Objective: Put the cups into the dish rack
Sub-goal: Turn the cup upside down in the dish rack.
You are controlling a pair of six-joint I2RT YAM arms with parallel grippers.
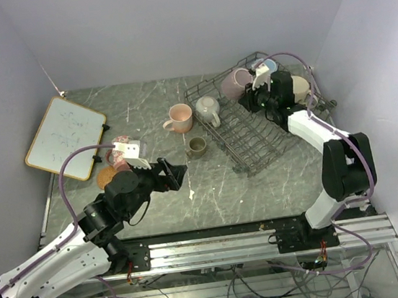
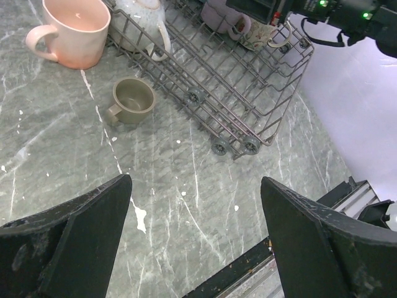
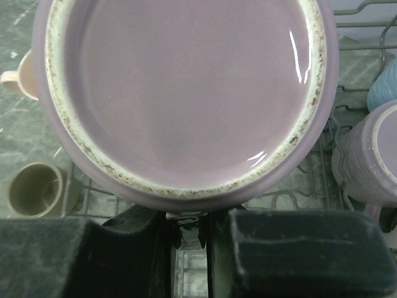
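The right tool (image 3: 189,231) is clenched on a narrow part of the mauve mug (image 3: 186,93), held at the far end of the dish rack (image 1: 245,143). I cannot tell whether it pinches the handle or the rim, or whether the mug already rests on the wires. This thin hold is the main risk: the mug's weight sits well off the pinch, so it may swing or slip and strike the rack. A ribbed mauve mug (image 3: 369,161) and a light blue mug (image 3: 384,87) stand just beside it, and a crooked descent could chip them. The rack rests on small wheels (image 2: 220,147) and could roll if pushed. The left tool (image 2: 195,183) hangs released above the tabletop (image 2: 56,136), near the small olive mug (image 2: 131,99), which a careless approach could knock away.
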